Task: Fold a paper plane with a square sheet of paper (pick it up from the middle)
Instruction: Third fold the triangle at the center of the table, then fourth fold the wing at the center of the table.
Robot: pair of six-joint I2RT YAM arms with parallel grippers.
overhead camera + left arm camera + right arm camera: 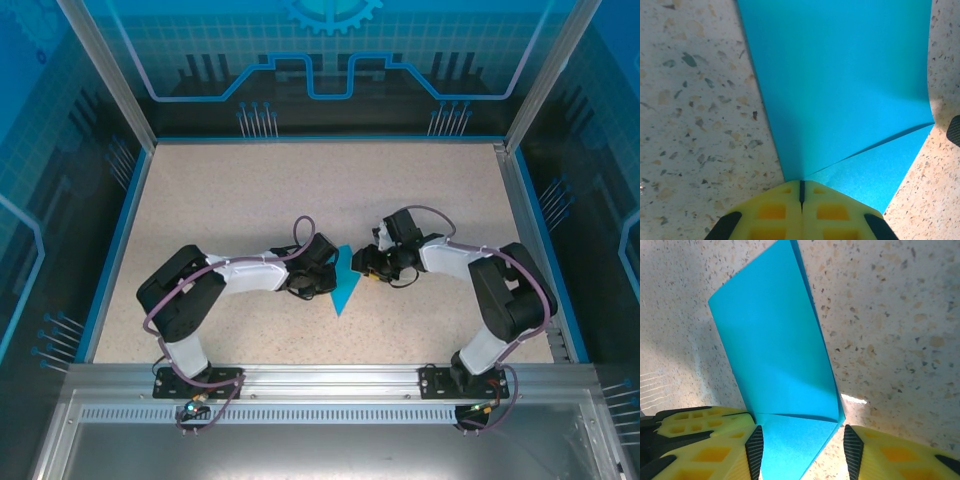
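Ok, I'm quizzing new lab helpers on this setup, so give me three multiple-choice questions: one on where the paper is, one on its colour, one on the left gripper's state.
1. Where does the paper lie?
A. between the left gripper and the right gripper
B. at the far left corner
C. on the metal rail

2. What colour is the paper?
A. red
B. teal-blue
C. white

3. How do the left gripper's fingers stand?
A. spread wide
B. closed together
C. closed on a pen

Answers:
1 A, the top view shows it between both.
2 B, every view shows teal-blue.
3 B, the left wrist view shows the yellow fingers meeting without a gap.
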